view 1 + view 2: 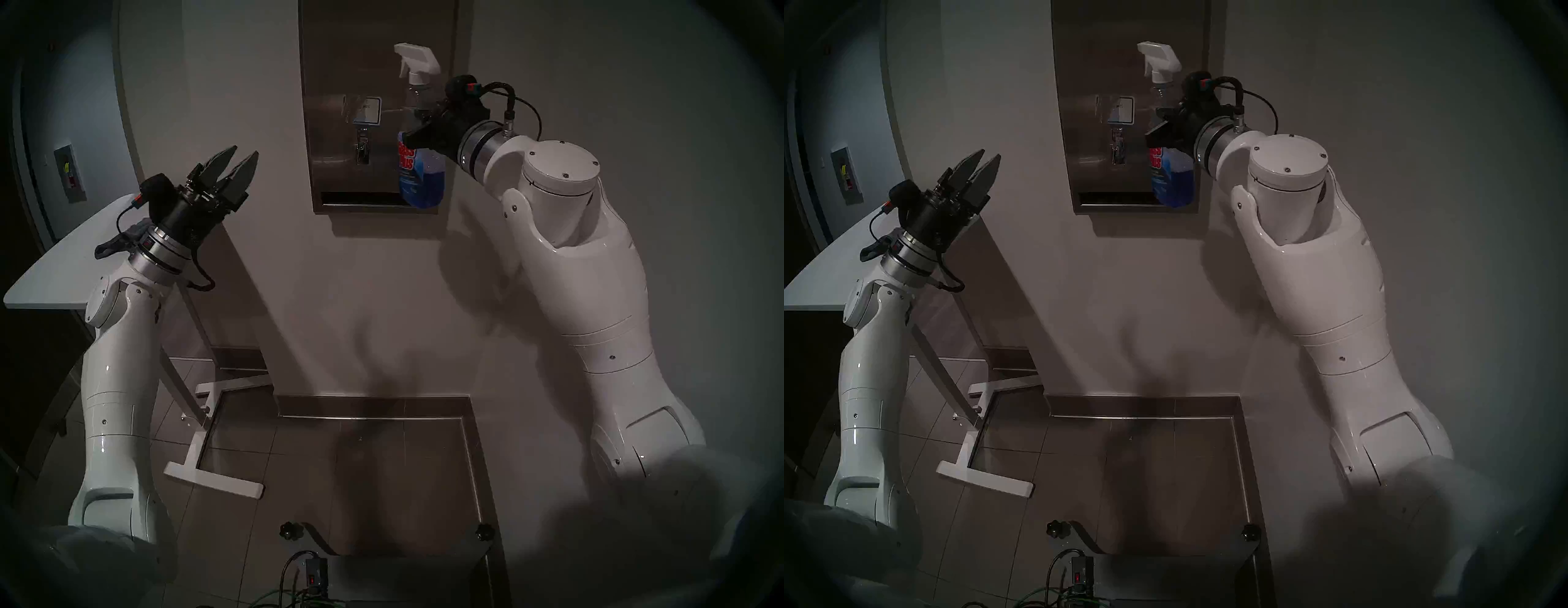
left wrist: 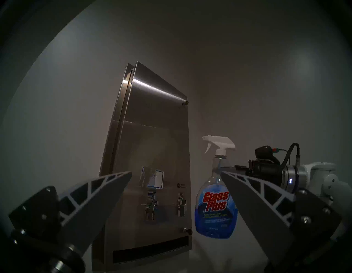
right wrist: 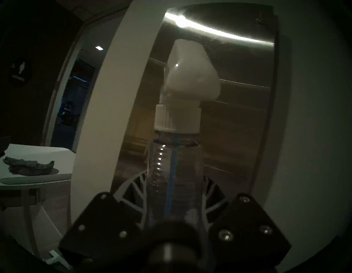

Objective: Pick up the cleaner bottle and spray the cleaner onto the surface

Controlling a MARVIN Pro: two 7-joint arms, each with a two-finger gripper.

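Observation:
The cleaner bottle (image 1: 421, 170) (image 1: 1172, 178) (image 2: 215, 209) is clear with blue liquid in its lower half and a "Glass Plus" label. It hangs upright in front of the right edge of the surface (image 1: 335, 51) (image 1: 1089, 51) (image 2: 152, 124) (image 3: 238, 114), a brushed steel wall dispenser panel. My right gripper (image 1: 420, 125) (image 1: 1161, 123) (image 3: 174, 183) is shut on the bottle's clear neck (image 3: 175, 167), below the white trigger head (image 1: 418, 57) (image 3: 190, 76). The nozzle faces the panel. My left gripper (image 1: 245, 152) (image 1: 990, 155) (image 2: 175, 172) stands open and holds nothing, off to the left and lower, pointing at the panel.
The panel carries two small levers (image 2: 151, 205), a sticker (image 2: 155, 179) and a bottom slot (image 2: 150, 249). A white table (image 1: 51, 271) with a dark cloth (image 3: 28, 167) stands at the left behind my left arm, its feet (image 1: 212, 479) on the tiled floor. A doorway lies beyond.

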